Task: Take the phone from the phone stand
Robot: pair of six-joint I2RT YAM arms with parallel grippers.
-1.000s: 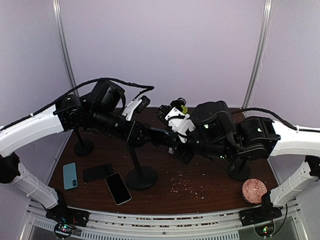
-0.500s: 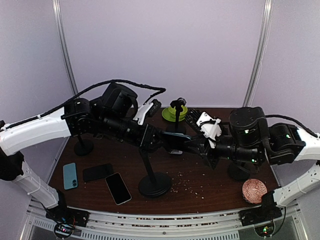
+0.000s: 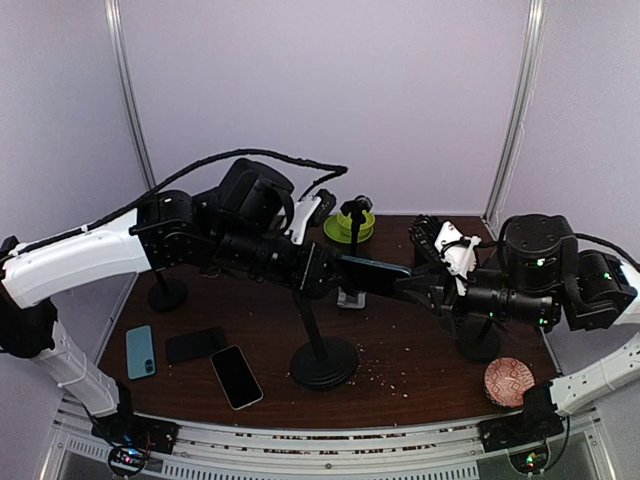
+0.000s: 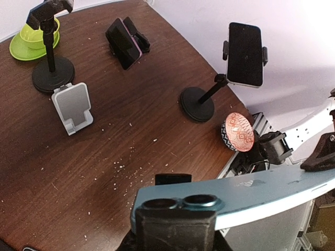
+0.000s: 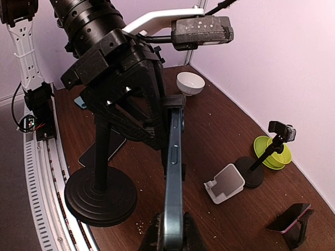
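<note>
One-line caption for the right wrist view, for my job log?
Edge-on phone pinched by the right gripper while the left gripper clamps its stand.

Left arm: white link shells, black cylindrical joint housings, and a black braided cable running along the upper links. Right arm: matching white-and-black finish, with small green indicator lights on the joint housings. White camera bracket at its wrist.
</note>
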